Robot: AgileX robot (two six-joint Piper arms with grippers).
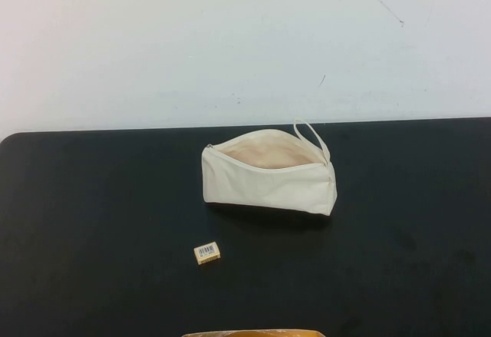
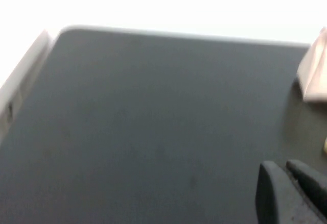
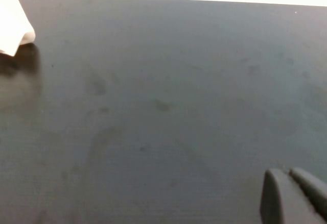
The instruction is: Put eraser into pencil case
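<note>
Though both grippers hung back, left gripper [image 2: 294, 193] and right gripper [image 3: 296, 196] jaws pressed together, the eraser [image 1: 207, 252] looked light, stiff; pinch its long sides beside the gaping pencil case [image 1: 268, 180].

Both tools (left tool [image 2: 296, 193], right tool [image 3: 296, 196]) are edge-cropped.

one eraser [image 1: 207, 253], one pencil case [image 1: 268, 174], one black table [image 1: 92, 222]. two grippers: left [image 2: 291, 196] and right [image 3: 294, 196], each over bare tabletop.
</note>
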